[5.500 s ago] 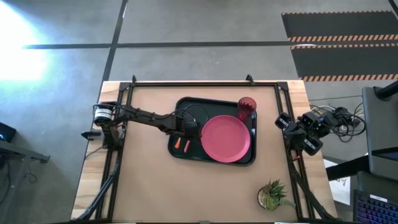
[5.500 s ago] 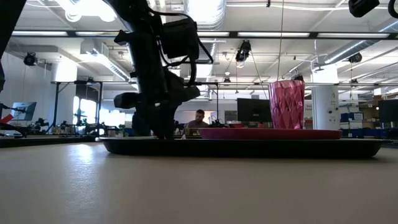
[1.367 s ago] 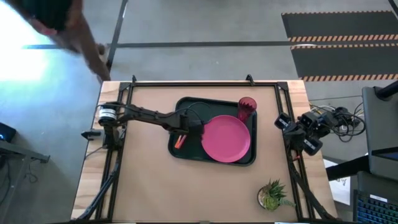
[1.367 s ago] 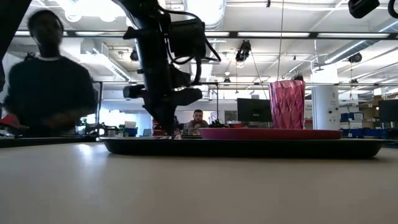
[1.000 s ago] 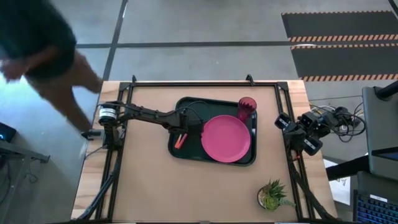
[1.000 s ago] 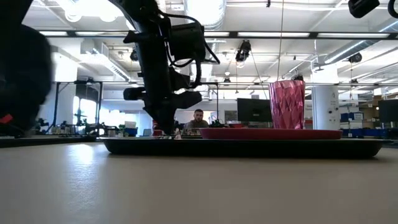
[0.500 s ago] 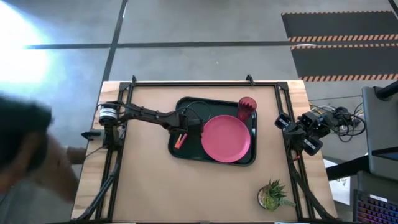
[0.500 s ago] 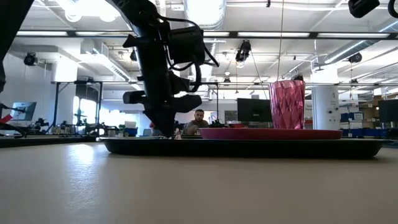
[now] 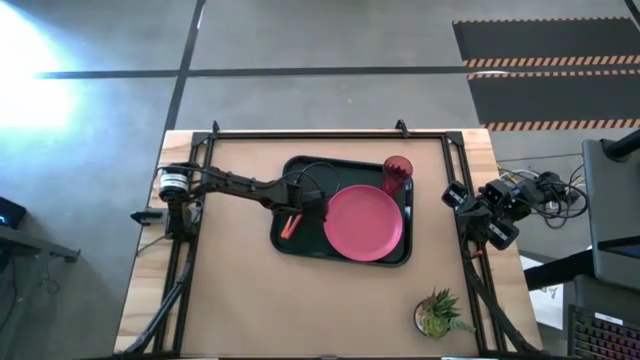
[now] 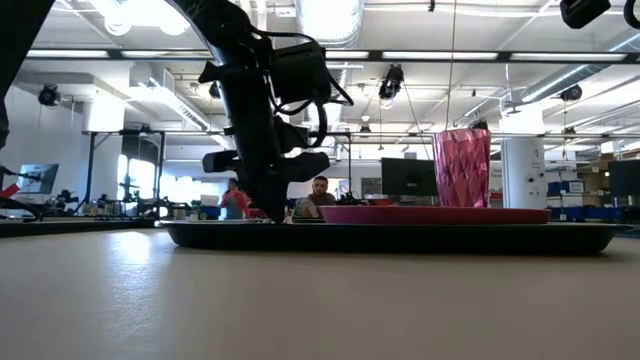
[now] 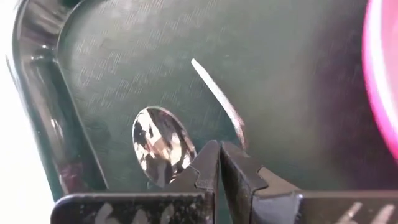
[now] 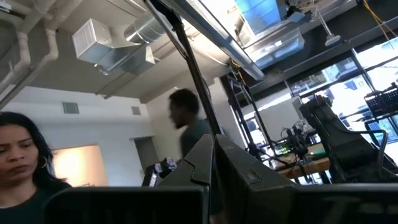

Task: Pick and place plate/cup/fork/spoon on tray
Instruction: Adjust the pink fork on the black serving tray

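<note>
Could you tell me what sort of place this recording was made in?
Probably a robotics lab in a big open industrial workspace. The low view shows exposed ceiling ducts, a person seated at a monitor and workbenches behind the table; the high view shows a concrete floor with hazard-striped matting.

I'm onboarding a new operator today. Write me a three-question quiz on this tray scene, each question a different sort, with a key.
1. True or false: the cup stands on the plate.
2. Multiple choice: the left gripper is over which part of the tray? A) the end away from the cup B) the cup's corner C) off the tray entirely
3. Fill in: in the left wrist view, the silver spoon bowl lies on the ____ floor, beside the fork tines.

Key: 1. False, it stands on the tray beside the plate. 2. A. 3. tray. The right gripper waits, shut, at the table's edge.
</note>
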`<state>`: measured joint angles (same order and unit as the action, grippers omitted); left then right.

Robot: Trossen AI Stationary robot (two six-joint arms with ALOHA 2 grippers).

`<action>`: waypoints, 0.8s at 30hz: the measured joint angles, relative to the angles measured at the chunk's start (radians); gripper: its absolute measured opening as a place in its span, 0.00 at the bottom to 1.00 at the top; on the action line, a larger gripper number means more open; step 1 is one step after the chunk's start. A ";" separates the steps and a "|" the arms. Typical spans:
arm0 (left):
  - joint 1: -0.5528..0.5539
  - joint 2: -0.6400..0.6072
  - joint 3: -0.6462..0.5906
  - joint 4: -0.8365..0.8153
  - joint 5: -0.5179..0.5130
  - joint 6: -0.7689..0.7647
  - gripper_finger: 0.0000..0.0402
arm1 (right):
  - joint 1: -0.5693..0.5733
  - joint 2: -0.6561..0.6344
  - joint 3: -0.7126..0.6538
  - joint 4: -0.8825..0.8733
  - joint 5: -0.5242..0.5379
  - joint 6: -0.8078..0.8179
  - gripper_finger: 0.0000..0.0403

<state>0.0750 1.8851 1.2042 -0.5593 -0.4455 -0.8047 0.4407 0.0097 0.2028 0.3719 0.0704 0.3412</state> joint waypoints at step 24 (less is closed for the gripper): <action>-0.017 -0.002 0.007 0.107 0.057 -0.026 0.00 | 0.000 0.000 0.000 0.000 0.000 0.001 0.02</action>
<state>0.0579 1.8832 1.2114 -0.4525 -0.3889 -0.8307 0.4408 0.0099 0.2028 0.3717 0.0704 0.3419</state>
